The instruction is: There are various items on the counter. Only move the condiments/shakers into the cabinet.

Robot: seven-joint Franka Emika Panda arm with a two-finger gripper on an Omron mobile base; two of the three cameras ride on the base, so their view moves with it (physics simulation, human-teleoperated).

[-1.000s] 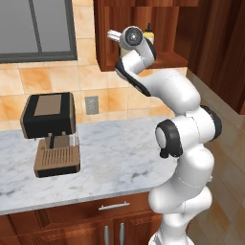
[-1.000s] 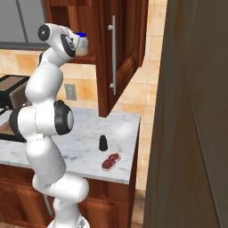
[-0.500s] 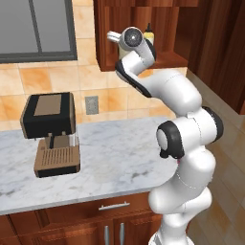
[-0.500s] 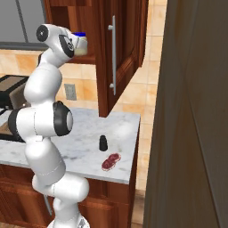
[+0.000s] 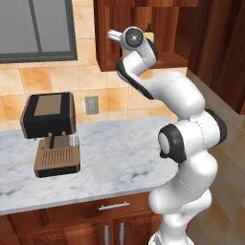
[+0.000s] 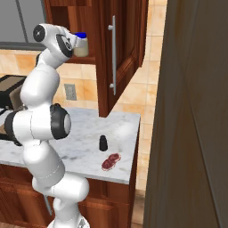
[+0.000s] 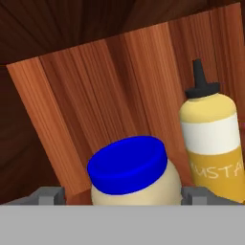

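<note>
My gripper [image 7: 122,196] is raised into the dark reddish-brown cabinet [image 6: 127,53], open around the blue-lidded jar [image 7: 128,167], whose pale body sits between the two fingertips. In the right base view the jar [image 6: 80,43] stands on the cabinet shelf. The yellow squeeze bottle [image 7: 210,139] with a black nozzle stands upright on the shelf right beside the jar; its top shows behind my wrist [image 5: 149,32]. On the marbled counter [image 6: 80,153] the small black shaker [image 6: 103,142] stands upright, with the dark-red lumpy object [image 6: 111,161] lying just in front of it.
The open cabinet door [image 6: 116,58] with its long metal handle hangs right of my hand. A black and brown coffee machine [image 5: 50,134] stands on the counter's left part. A tall dark wood panel [image 6: 196,116] closes off the right side.
The hand has crept very slightly back out of the cabinet, while the jar stays where it was. The shaker and the dark-red object lie where they were.
</note>
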